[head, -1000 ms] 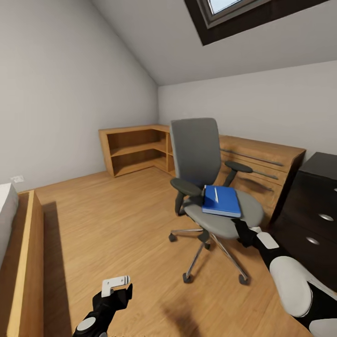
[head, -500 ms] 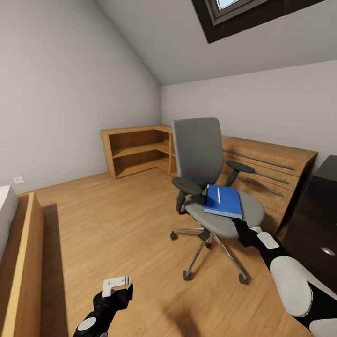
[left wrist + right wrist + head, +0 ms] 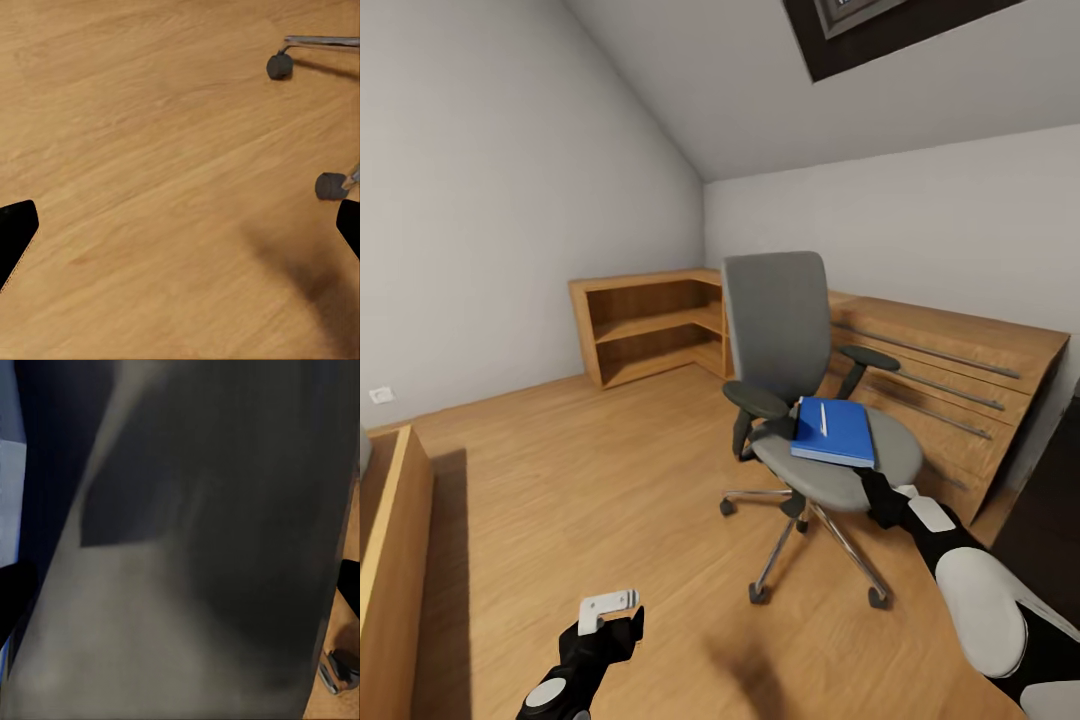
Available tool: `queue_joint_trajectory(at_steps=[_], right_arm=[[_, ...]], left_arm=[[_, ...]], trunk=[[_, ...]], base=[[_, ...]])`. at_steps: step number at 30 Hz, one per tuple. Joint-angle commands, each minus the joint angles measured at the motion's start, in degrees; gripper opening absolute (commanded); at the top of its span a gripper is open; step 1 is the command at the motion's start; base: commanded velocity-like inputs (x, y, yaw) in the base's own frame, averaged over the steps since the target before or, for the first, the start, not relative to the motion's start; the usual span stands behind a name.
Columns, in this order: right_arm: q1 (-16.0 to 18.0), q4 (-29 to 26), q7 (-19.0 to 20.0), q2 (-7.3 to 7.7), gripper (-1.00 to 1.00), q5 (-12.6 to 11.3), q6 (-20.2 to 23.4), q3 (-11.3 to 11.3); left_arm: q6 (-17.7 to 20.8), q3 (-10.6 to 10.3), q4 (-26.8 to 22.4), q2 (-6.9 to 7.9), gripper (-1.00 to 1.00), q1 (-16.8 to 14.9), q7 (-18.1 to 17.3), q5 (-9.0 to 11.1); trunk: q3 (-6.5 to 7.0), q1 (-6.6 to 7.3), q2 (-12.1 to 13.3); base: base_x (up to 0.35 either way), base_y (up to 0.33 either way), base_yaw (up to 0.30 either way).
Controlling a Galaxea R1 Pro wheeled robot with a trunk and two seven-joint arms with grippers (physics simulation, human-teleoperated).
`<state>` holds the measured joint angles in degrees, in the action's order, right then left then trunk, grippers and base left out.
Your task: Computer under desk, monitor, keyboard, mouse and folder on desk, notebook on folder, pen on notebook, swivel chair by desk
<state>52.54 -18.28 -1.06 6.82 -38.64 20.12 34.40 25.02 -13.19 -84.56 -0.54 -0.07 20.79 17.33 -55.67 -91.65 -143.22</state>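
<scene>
My head camera has moved forward since a second ago: the black drawer unit has slid partly off the right edge, while the swivel chair (image 3: 800, 400) moves with me over the wood floor (image 3: 590, 480). The blue folder (image 3: 834, 431) lies on its seat with the white pen (image 3: 823, 419) on top. My right gripper (image 3: 872, 492) sits against the seat's front edge; I cannot tell its opening. My left gripper (image 3: 180, 240) is spread wide over bare floor near two castors (image 3: 279, 66).
</scene>
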Motion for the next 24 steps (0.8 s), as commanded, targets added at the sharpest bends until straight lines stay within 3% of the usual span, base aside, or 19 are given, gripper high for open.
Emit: queue_joint_trajectory(at_steps=[1,8,13,24], right_arm=[[0.05,-0.09,0.03,-0.04,1.00,-0.91,0.27,0.21],[0.05,-0.09,0.06,-0.05,1.00,-0.89,0.27,0.17],[0.05,-0.09,0.09,-0.05,1.00,-0.91,0.27,0.14],[0.04,-0.09,0.10,-0.05,1.00,-0.82,0.09,0.14]], left_arm=[[0.12,-0.08,-0.08,0.01,1.00,-0.02,0.49,0.58],[0.12,-0.08,-0.09,0.01,1.00,-0.02,0.48,0.52],[0.12,-0.02,-0.08,0.01,1.00,-0.02,0.48,0.55],[0.21,0.01,-0.07,0.01,1.00,-0.02,0.48,0.68]], trunk=[[-0.04,-0.03,-0.02],[-0.04,-0.03,-0.02],[-0.04,-0.03,-0.02],[-0.04,-0.03,-0.02]], base=[[0.326,0.094,0.000],[0.298,0.165,0.000],[0.069,0.049,0.000],[-0.231,-0.063,0.000]])
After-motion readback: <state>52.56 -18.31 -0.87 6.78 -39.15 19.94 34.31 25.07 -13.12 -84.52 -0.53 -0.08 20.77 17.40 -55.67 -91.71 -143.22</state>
